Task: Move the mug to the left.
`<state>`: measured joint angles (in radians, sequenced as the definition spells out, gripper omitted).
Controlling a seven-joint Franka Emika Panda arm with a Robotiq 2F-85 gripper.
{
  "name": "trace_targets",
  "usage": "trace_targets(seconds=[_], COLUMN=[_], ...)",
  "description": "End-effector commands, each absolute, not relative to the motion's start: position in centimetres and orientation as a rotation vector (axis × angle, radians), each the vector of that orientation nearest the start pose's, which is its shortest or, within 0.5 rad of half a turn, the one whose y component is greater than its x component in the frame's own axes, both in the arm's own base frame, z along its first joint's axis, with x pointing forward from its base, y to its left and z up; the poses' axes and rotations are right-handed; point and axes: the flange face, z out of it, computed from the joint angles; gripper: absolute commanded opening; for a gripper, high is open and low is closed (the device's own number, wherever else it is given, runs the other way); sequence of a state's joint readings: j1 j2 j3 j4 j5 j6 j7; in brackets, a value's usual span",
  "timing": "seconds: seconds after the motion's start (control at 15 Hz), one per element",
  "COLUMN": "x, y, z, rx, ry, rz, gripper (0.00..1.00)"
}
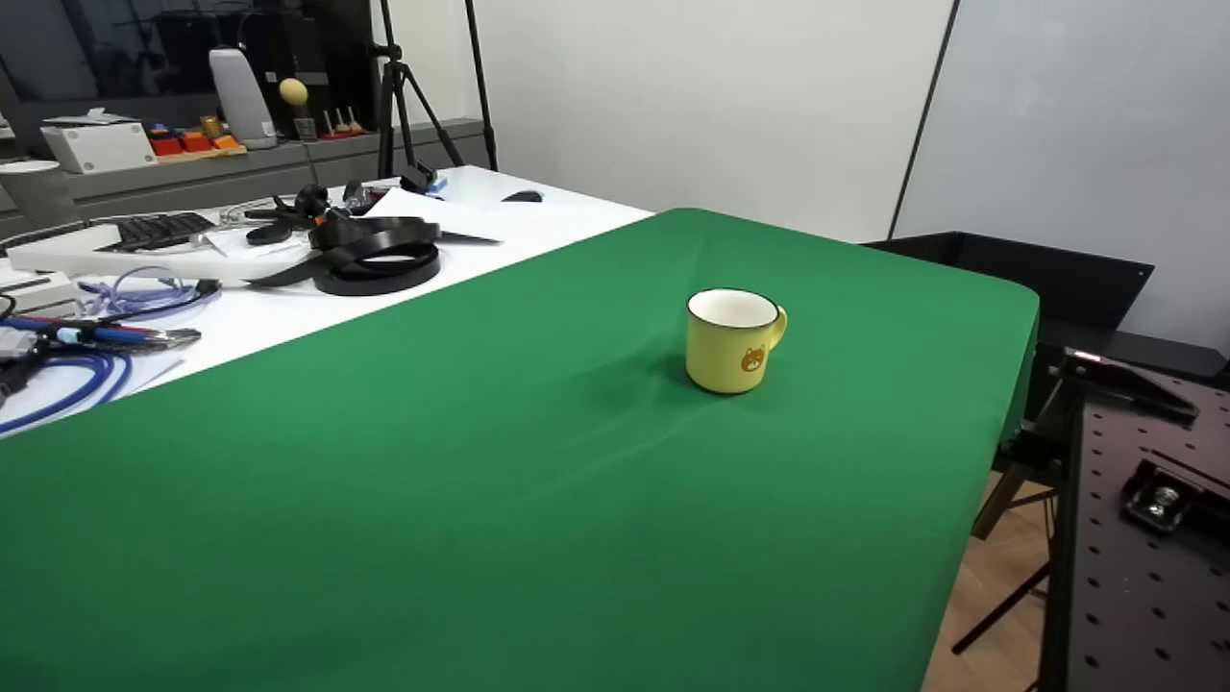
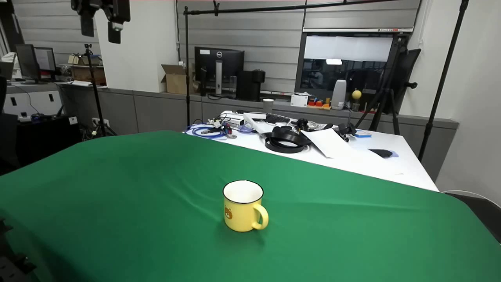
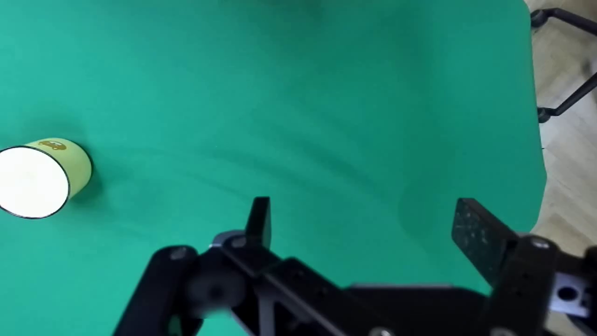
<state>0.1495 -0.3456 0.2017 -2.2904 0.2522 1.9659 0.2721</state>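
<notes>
The yellow mug [image 1: 719, 358] stands upright on the green table cover, and it also shows in an exterior view [image 2: 239, 214]. It has a white inside, a dark rim, a small brown bear mark and a loop handle. In the wrist view the mug [image 3: 78, 169] sits at the left edge, partly cut off, with its handle out of frame. My gripper [image 3: 364, 201] is open with nothing between its fingers, well to the right of the mug in that view. In an exterior view the gripper [image 2: 101, 34] hangs high above the table at the upper left, apart from the mug.
A white table with black straps [image 1: 380, 255], cables, a keyboard and papers adjoins the green table [image 1: 461, 538]. A dark perforated board [image 1: 1143, 577] stands beside the green table's edge. In the wrist view the green table's edge and the floor [image 3: 566, 154] show at the right.
</notes>
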Motion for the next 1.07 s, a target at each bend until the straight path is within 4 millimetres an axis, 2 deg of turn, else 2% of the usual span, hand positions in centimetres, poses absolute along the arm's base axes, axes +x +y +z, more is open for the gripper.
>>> trace_targets(seconds=[0.0, 0.27, 0.67, 0.8, 0.93, 1.0], x=[42.7, 45.6, 50.4, 50.9, 50.8, 50.8], y=[16.0, 12.4, 4.2, 1.2, -1.5, -0.1], z=[48.3, 46.8, 40.8, 39.0, 38.2, 38.2], rx=[-3.019, -3.035, -3.065, -3.094, -3.133, -3.109], ry=[0.057, 0.075, 0.221, 0.293, 0.379, 0.297], rz=[-0.020, -0.184, -0.247, -0.227, -0.226, -0.208], gripper=[1.00, 1.00, 1.00, 1.00, 1.00, 1.00])
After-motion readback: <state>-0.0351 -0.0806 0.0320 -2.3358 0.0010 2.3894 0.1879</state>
